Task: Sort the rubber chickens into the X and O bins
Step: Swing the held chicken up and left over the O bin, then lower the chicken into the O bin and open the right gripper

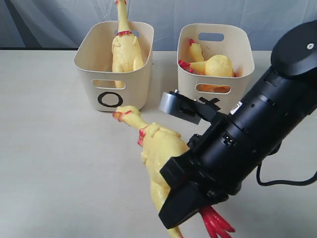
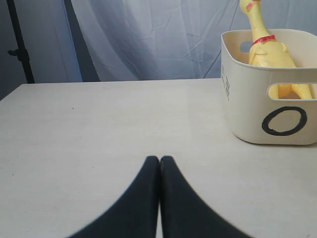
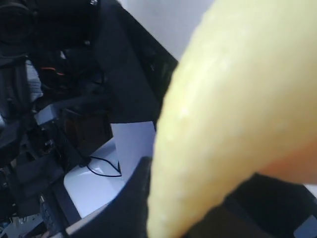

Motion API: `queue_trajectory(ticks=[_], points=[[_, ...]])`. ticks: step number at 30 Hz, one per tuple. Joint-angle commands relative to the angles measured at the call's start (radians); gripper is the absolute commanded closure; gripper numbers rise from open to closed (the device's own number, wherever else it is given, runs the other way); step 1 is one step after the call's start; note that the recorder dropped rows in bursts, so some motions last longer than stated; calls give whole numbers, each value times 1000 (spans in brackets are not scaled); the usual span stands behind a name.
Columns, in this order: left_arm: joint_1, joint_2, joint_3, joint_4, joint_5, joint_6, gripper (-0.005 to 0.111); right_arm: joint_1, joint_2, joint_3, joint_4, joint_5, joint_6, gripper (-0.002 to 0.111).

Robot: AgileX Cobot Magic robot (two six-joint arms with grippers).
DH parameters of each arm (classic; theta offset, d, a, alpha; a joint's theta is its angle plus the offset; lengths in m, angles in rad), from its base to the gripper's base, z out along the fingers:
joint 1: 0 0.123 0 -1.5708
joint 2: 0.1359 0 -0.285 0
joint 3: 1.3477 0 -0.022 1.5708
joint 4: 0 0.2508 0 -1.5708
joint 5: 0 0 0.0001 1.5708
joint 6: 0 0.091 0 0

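the right gripper (image 1: pixel 174 201) was clamped on a leg of a rubber chicken (image 1: pixel 159 148) in front of the two cream bins, its black fingers pressed to either side of the yellow leg. we saw the toy's head pointing at the o bin (image 1: pixel 91 62), beak just short of the black o on its front wall, and its red feet sticking out below the gripper toward the near edge of the table (image 1: pixel 49 158). whether the chicken lay on the tabletop or hung just above it, we could not tell. in the right wrist view the yellow body filled most of the picture, dark gripper parts beneath it. a second chicken (image 1: pixel 126 49) stood upright in the o bin, neck rising above the rim. a third chicken (image 1: pixel 216 65) lay on its side in the x bin (image 1: pixel 242 47), whose mark the arm mostly hid. the left gripper (image 2: pixel 159 196) sat well above bare table, jaws pressed together with nothing between them, the o bin ahead and to one side.
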Motion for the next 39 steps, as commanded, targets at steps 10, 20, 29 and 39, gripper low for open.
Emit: queue_trajectory(ticks=[10, 20, 29, 39], points=[[-2, -2, -1, 0, -8, -4, 107, 1, -140, 0, 252, 4, -169, 109], [-2, -2, -1, 0, -8, -4, 107, 1, -177, -102, 378, 4, -256, 109], [-2, -2, -1, 0, -8, -4, 107, 1, -154, -189, 382, -264, -353, 109], [-2, -2, -1, 0, -8, -4, 107, 1, 41, -403, 406, -618, -438, 109]])
